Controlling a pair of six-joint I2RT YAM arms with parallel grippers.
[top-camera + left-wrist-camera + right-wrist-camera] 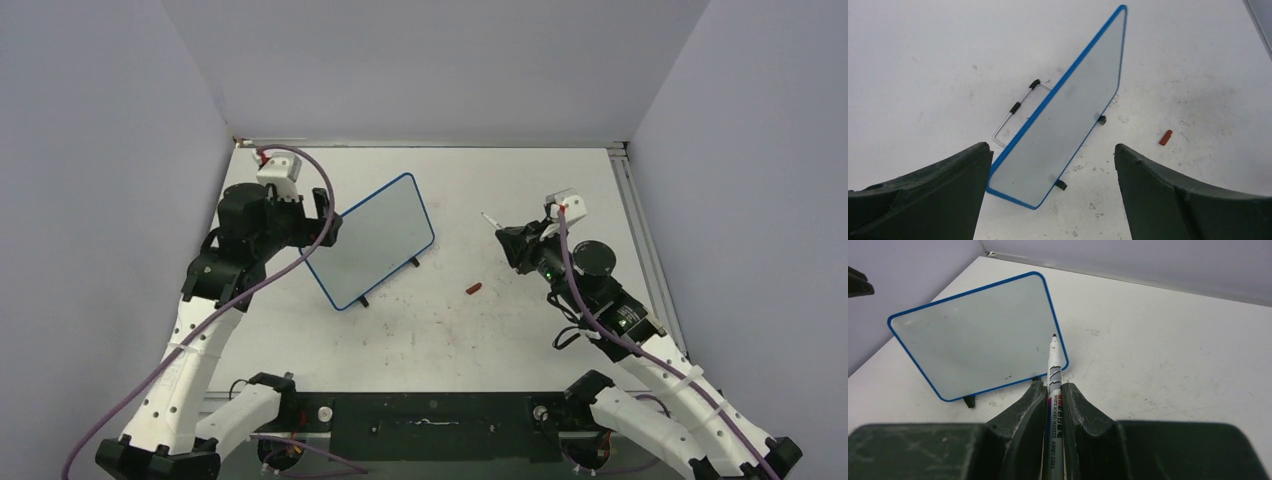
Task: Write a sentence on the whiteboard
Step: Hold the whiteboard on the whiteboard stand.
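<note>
The whiteboard [375, 240], blue-framed with black feet, stands tilted on the table left of centre. Its face is blank in the right wrist view [978, 335]; no red sentence shows on it. My left gripper [328, 220] is open at the board's left end, and in the left wrist view [1050, 150] its jaws stand wide apart, not touching the board [1068, 125]. My right gripper [515, 242] is shut on an uncapped whiteboard marker [1054, 370]. The marker tip points at the board's right edge, a short way off it.
A small red marker cap [473, 289] lies on the table between the board and my right arm, also in the left wrist view [1165, 137]. The board's wire stand [1013, 112] sticks out behind it. Faint red smudges mark the tabletop [440, 320]. Walls enclose three sides.
</note>
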